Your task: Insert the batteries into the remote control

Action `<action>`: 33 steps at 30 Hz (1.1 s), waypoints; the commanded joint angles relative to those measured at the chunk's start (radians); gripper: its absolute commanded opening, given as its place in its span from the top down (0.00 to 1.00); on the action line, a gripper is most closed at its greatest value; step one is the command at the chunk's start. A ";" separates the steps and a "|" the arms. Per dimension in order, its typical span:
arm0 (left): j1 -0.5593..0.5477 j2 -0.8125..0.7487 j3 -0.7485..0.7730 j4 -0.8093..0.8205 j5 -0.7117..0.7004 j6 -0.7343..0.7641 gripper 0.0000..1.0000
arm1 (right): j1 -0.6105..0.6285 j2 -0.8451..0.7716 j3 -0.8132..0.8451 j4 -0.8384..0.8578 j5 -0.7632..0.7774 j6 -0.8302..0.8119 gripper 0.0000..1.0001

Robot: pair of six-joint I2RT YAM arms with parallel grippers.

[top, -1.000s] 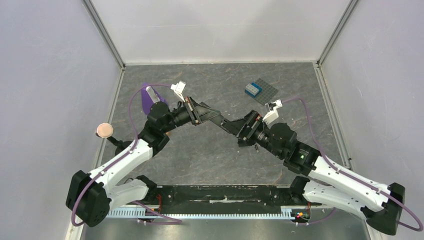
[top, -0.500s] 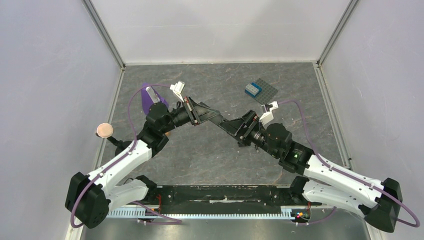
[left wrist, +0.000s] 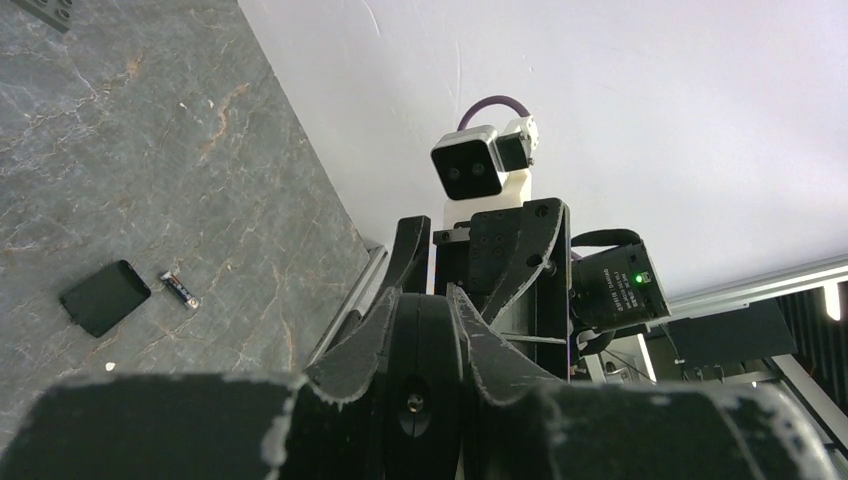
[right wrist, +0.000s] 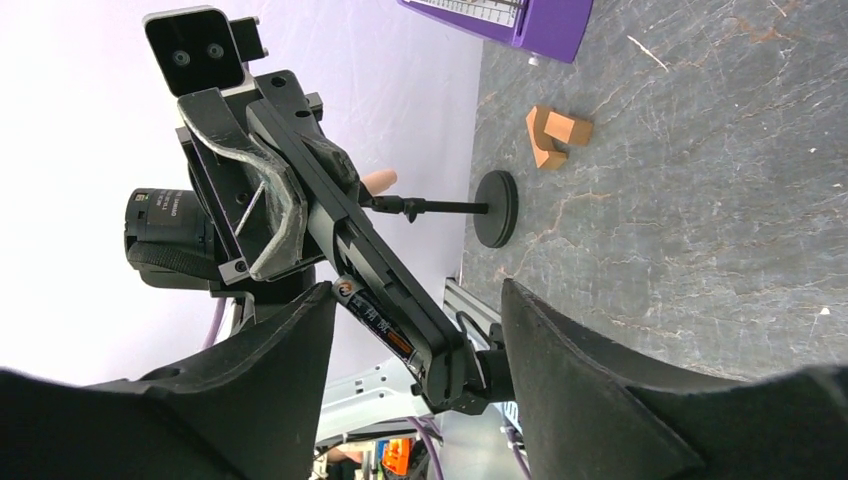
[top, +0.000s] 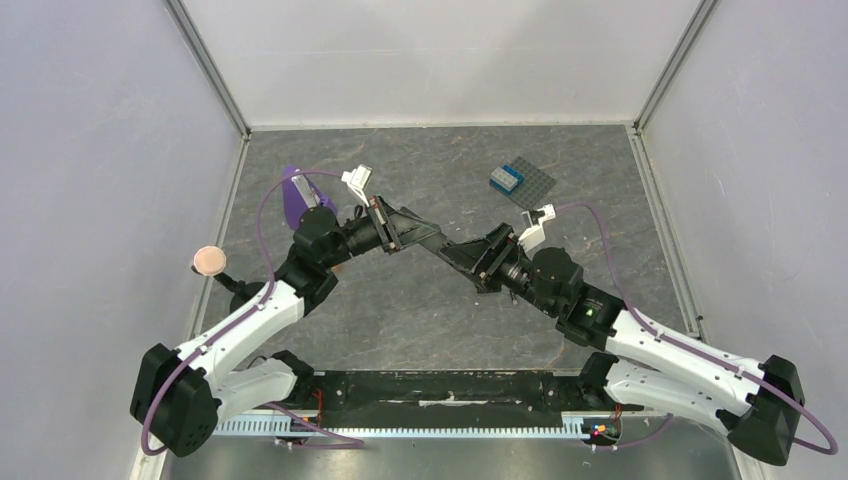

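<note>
Remote control (right wrist: 385, 275) sits clenched in left fingers (right wrist: 268, 205), its far end between spread right fingers (right wrist: 600, 385).

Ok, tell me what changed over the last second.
The right gripper advanced toward the left arm, and its open fingers now straddle the free end of the remote control. The right elbow swung left with it. The left gripper kept its clamp on the remote's other end, and the studded baseplate stayed put.

remote control (top: 440, 243): black | wooden pieces (right wrist: 555, 135): orange-brown | table (top: 420, 310): grey marbled
</note>
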 commanded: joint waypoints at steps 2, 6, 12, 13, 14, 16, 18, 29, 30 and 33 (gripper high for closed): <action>-0.003 -0.029 0.008 0.054 0.015 -0.015 0.98 | -0.007 -0.010 -0.026 0.027 -0.005 0.014 0.40; -0.003 -0.036 0.009 0.056 0.003 -0.025 0.98 | -0.007 -0.021 -0.042 0.030 -0.007 0.017 0.45; -0.003 -0.034 0.013 0.075 -0.002 -0.060 0.98 | -0.008 -0.029 -0.065 0.042 -0.024 0.005 0.49; -0.003 -0.033 0.013 0.080 0.001 -0.072 0.98 | -0.008 -0.029 -0.066 0.045 -0.027 0.001 0.49; -0.003 -0.033 0.012 0.085 0.005 -0.082 0.98 | -0.008 -0.029 -0.069 0.045 -0.030 -0.004 0.50; -0.004 -0.035 0.011 0.096 0.011 -0.100 0.98 | -0.008 -0.031 -0.075 0.056 -0.036 -0.013 0.51; -0.004 -0.039 0.011 0.095 0.016 -0.111 0.98 | -0.008 -0.036 -0.079 0.062 -0.039 -0.023 0.51; -0.003 -0.048 0.004 0.106 0.030 -0.164 0.98 | -0.010 -0.041 -0.092 0.119 -0.077 -0.044 0.36; -0.004 -0.050 0.001 0.106 0.032 -0.162 0.98 | -0.011 -0.038 -0.086 0.119 -0.080 -0.045 0.30; -0.003 -0.053 -0.007 0.090 0.032 -0.148 0.98 | -0.012 -0.034 -0.059 0.118 -0.087 -0.059 0.14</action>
